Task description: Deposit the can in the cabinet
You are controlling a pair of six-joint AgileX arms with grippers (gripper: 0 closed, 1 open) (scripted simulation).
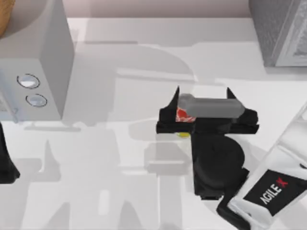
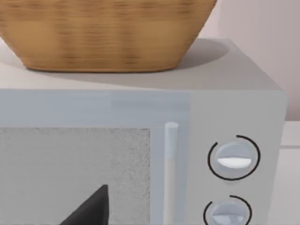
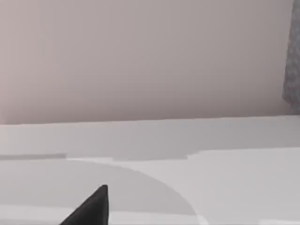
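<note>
While only a sliver of it peeks out from under the right gripper (image 1: pixel 201 98), the can (image 1: pixel 183 115) shows its red label with white script and a trace of green-yellow lower down, near the middle of the table (image 1: pixel 144 62) in the top view. Going left to right there: the left arm (image 1: pixel 7 158) is parked at the 9 o'clock edge, its fingers impossible to judge; the microwave (image 1: pixel 43 67), pale grey with two round dials (image 1: pixel 29 81), fills the 10 o'clock corner, and the left wrist view faces its door handle (image 2: pixel 170 168) with a wicker basket (image 2: pixel 103 33) on top. A wide bare stretch of white tabletop lies between microwave and can. The right gripper's two black fingertips (image 1: pixel 174 96) stand apart, straddling a grey bar on its body, with the can tucked against the left fingertip; a firm grip cannot be confirmed. At 1 o'clock the dark speckled cabinet (image 1: pixel 268 28) sits in the corner, well apart from the can, open tabletop between.
</note>
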